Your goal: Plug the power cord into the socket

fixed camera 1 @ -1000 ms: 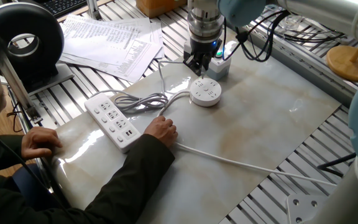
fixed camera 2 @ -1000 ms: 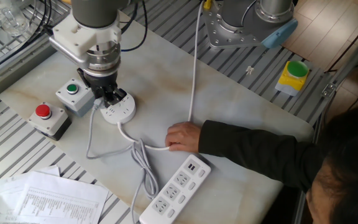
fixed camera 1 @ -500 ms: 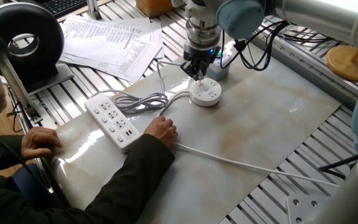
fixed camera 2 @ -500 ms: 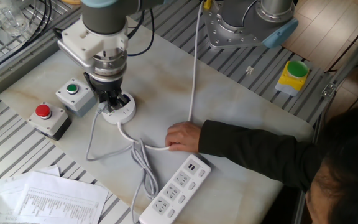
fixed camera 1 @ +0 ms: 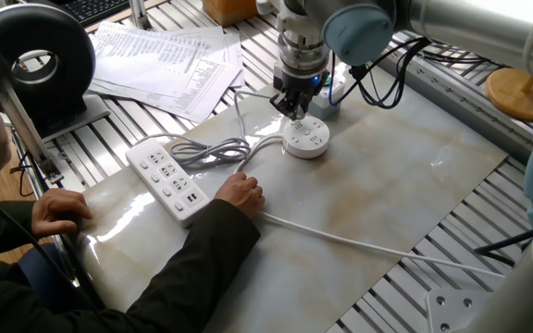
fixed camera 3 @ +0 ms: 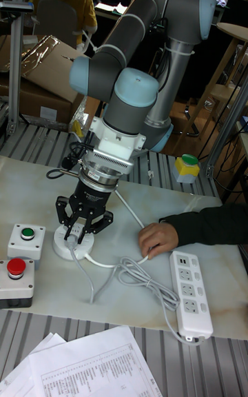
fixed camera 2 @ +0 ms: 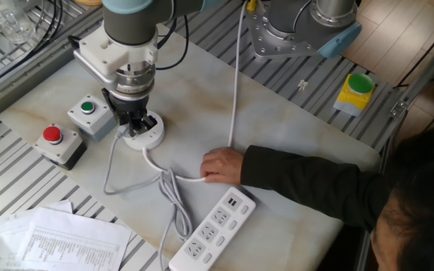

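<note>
- The tabletop [fixed camera 1: 405,185] carries the long white power strip [fixed camera 1: 166,176], and a person's hand [fixed camera 1: 241,191] pins the socket's thicker cable.
- Within the last second the gripper [fixed camera 1: 294,104] has lowered slightly over the socket [fixed camera 1: 305,140], so insertion looks under way.
- The gripper looks shut on the power cord [fixed camera 2: 111,162] at its plug; seating is hidden.

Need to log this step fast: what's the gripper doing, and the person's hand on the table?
Gripper: shut on the plug, over the round socket.
Person's hand: pressing down the socket's cable.
</note>
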Robot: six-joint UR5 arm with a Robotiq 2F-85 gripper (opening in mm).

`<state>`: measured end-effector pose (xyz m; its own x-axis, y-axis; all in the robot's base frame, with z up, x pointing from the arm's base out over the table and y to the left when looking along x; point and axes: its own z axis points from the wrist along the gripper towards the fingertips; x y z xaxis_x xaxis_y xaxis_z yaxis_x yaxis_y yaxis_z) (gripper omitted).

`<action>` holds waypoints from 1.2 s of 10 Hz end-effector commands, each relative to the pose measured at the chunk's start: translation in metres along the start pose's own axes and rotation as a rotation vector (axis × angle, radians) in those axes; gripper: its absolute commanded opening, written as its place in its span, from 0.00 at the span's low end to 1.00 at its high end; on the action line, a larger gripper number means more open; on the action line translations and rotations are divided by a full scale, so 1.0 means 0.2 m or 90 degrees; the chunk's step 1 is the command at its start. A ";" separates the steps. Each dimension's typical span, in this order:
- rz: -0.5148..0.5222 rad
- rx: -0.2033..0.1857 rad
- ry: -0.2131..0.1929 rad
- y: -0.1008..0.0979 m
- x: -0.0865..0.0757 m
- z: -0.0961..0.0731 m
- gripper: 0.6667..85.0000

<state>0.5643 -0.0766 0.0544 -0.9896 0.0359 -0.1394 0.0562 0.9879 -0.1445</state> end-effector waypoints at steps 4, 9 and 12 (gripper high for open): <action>0.013 -0.005 -0.005 0.02 0.00 -0.01 0.00; 0.018 -0.009 -0.008 0.03 -0.01 0.00 0.00; 0.027 -0.011 -0.007 0.04 -0.01 -0.01 0.00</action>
<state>0.5662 -0.0715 0.0537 -0.9866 0.0577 -0.1524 0.0787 0.9876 -0.1356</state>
